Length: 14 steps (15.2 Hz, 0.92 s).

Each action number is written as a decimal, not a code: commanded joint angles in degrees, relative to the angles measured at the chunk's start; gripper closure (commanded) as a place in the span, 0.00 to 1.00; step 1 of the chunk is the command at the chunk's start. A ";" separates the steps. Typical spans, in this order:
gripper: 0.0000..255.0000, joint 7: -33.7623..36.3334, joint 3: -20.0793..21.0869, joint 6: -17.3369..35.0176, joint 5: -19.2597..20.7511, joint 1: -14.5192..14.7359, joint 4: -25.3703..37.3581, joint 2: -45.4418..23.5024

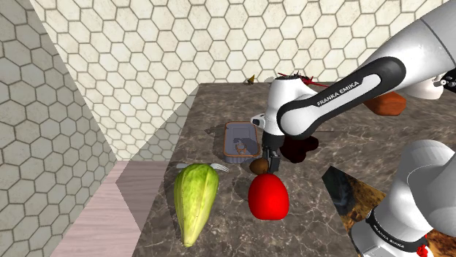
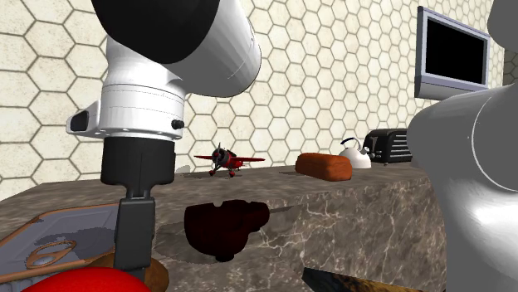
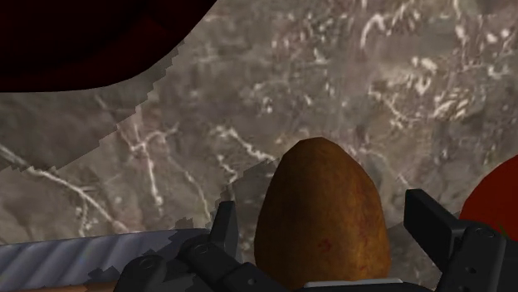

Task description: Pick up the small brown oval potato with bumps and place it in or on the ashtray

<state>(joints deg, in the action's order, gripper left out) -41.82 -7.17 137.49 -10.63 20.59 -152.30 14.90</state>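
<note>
While the hand (image 3: 322,214) straddles the brown potato (image 3: 320,245) on the tabletop (image 3: 349,75), fingers (image 3: 432,222) apart and gripping nothing, grasp, lift and drop into the dark-red ashtray (image 2: 226,226) remain.

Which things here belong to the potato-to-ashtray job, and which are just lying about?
In the job:
brown potato, between the open claw fingers, not gripped
dark red ashtray

Lying about:
red round object
green papaya-like fruit
grey tray
red toy plane
brown loaf
kettle
toaster
</note>
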 commanded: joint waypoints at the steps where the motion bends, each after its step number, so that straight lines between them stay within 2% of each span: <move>1: 0.00 -0.01 0.00 0.03 -0.01 0.00 0.00 -0.02; 2: 0.00 -0.01 0.00 0.01 0.00 0.00 0.00 -0.01; 3: 1.00 -0.01 0.00 0.01 0.00 0.00 0.00 -0.01; 12: 1.00 -0.01 -0.01 0.03 0.00 0.00 0.00 -0.02; 14: 1.00 0.56 0.11 -1.80 0.53 -0.20 0.57 1.28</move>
<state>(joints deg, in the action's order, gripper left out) -41.51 -7.10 136.57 -10.35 20.49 -152.05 15.62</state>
